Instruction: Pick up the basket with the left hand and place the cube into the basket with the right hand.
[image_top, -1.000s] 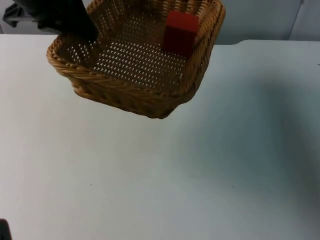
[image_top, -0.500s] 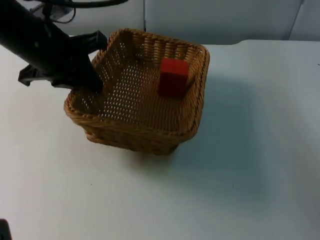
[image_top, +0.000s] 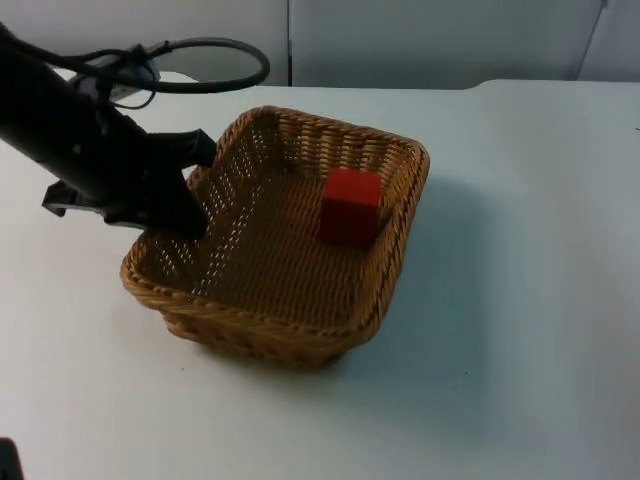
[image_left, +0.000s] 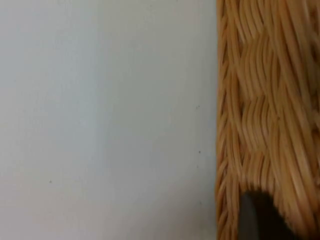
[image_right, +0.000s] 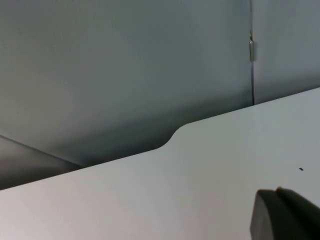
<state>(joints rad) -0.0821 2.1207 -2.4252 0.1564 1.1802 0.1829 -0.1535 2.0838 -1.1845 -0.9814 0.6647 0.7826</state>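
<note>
The left pincer (image_top: 185, 215) grips the near-left rim of the woven tan wicker basket (image_top: 260, 290) on the white counter (image_top: 520, 300); the red cube (image_top: 350, 206) sits inside. Remaining, I judge: release the rim.

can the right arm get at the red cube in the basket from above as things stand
Probably yes. The red cube sits uncovered in the open-topped basket, near its right wall, while the left gripper grips the opposite rim, leaving that side free.
</note>
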